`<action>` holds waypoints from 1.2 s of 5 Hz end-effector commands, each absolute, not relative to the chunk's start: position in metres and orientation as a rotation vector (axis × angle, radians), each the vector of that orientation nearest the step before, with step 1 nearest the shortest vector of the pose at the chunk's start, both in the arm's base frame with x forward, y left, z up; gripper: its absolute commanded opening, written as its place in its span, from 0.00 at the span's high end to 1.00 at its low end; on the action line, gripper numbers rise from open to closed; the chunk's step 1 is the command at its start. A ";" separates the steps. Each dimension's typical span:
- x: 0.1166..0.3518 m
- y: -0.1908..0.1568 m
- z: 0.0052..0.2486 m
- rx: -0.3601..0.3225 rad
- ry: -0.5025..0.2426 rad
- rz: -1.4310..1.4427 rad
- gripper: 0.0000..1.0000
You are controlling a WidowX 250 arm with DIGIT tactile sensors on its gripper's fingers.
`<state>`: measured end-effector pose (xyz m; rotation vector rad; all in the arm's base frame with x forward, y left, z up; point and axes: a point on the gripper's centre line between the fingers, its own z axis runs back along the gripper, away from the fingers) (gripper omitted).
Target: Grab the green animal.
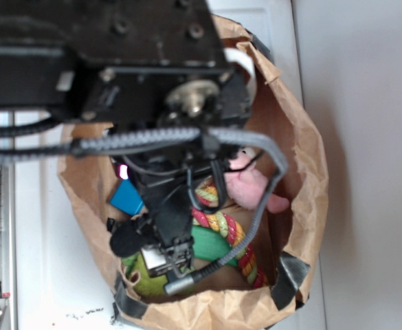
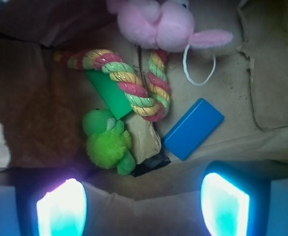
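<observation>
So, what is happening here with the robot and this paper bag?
The robot arm is reaching down into a brown paper bag full of toys. Its gripper is open and holds nothing. The green plush animal lies on the bag floor just ahead of the fingers, toward the left one, next to a green block and near a coloured rope. A pink bunny and a blue block lie further off. Nothing is grabbed yet.

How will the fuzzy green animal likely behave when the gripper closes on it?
The green animal looks plush and lumpy, so it will probably squash rather than slip. It seems light. It lies against the green block and near the rope, so it might snag on lifting.
</observation>
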<state>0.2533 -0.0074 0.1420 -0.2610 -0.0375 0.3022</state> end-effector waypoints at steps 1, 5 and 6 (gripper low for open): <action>0.254 -0.013 0.142 -0.274 -0.089 0.281 0.00; 0.258 -0.037 0.118 -0.221 -0.082 0.271 0.00; 0.269 -0.025 0.112 -0.203 -0.080 0.292 0.00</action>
